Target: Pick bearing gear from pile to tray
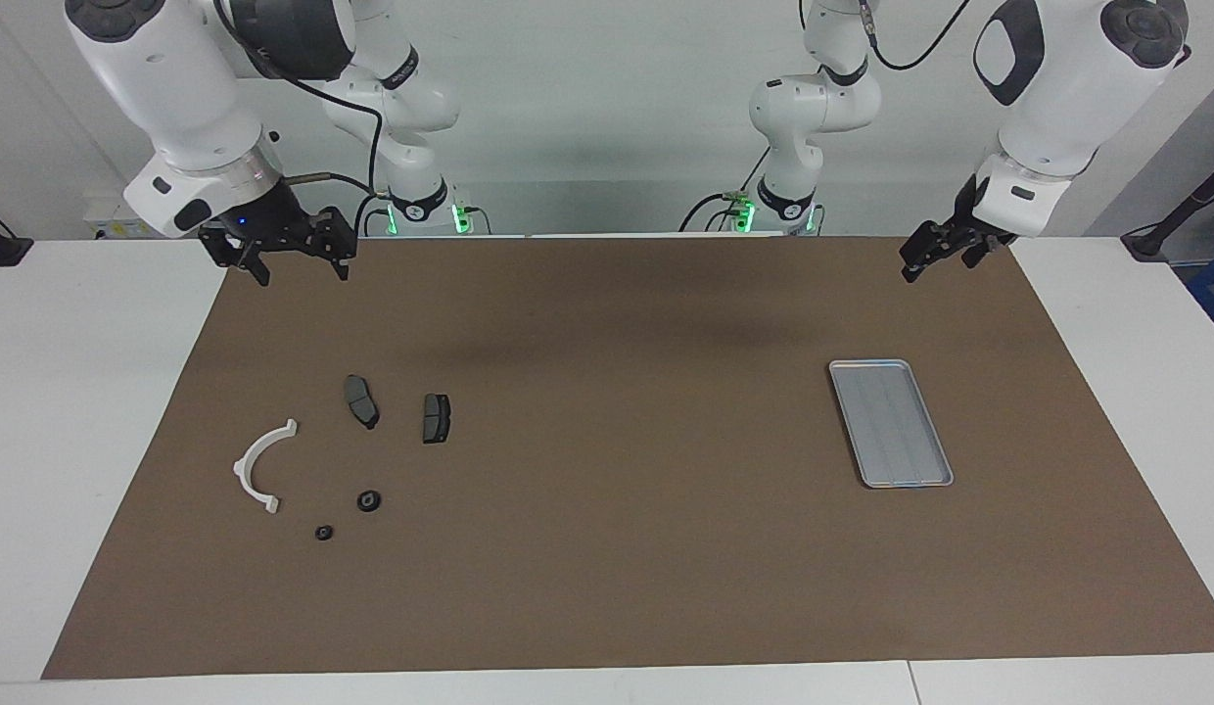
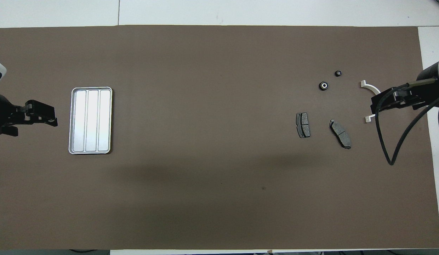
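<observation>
The pile lies on the brown mat toward the right arm's end: a white curved arc (image 1: pixel 264 465), two dark grey brake-pad pieces (image 1: pixel 362 399) (image 1: pixel 436 418), and two small black rings (image 1: pixel 369 501) (image 1: pixel 324 533). In the overhead view the rings (image 2: pixel 323 85) (image 2: pixel 338 73) lie farther from the robots than the pads (image 2: pixel 303 125) (image 2: pixel 340 134). The silver tray (image 1: pixel 891 423) (image 2: pixel 90 120) lies empty toward the left arm's end. My right gripper (image 1: pixel 299 276) (image 2: pixel 374 105) is open and empty, raised, covering part of the arc (image 2: pixel 368 85) from above. My left gripper (image 1: pixel 935 269) (image 2: pixel 53 116) is open and empty, raised beside the tray.
The brown mat (image 1: pixel 617 441) covers most of the white table. The right arm's black cable (image 2: pixel 389 156) hangs in a loop over the mat's end near the pile.
</observation>
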You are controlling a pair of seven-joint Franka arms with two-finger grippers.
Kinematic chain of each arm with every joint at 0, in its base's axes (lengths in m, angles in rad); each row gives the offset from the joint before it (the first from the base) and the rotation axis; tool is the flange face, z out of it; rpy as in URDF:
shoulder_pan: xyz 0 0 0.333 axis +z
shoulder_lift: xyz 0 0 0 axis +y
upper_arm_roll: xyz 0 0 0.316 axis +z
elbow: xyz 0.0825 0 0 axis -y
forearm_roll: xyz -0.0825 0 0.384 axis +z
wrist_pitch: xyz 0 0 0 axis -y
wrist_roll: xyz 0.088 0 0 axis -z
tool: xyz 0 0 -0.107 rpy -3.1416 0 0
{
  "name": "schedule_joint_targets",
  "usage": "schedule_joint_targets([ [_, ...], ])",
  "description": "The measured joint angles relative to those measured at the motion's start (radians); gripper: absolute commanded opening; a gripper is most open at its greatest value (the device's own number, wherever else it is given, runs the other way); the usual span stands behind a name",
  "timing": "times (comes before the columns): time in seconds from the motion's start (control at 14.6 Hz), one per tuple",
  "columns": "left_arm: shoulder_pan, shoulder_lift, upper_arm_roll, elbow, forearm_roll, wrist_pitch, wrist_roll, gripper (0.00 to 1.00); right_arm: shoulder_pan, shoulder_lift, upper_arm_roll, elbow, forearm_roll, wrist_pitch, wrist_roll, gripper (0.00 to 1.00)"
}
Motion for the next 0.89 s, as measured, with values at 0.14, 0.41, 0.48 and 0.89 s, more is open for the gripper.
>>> schedule_joint_targets([
  [0.14,0.000,0.000,0.000,0.000,0.000,0.000,0.000,1.00,0.000,-0.001,0.000,0.000,0.000,0.000,0.000,1.00],
  [0.41,0.000,0.000,0.000,0.000,0.000,0.000,0.000,1.00,0.000,-0.002,0.001,0.000,0.000,0.000,0.000,1.00],
  [0.48,0.000,0.000,0.000,0.000,0.000,0.000,0.000,1.00,0.000,-0.002,0.002,0.000,0.000,0.000,0.000,1.00],
  [0.89,0.000,0.000,0.000,0.000,0.000,0.000,0.000,1.00,-0.003,-0.004,0.002,0.000,0.000,0.010,0.000,1.00],
])
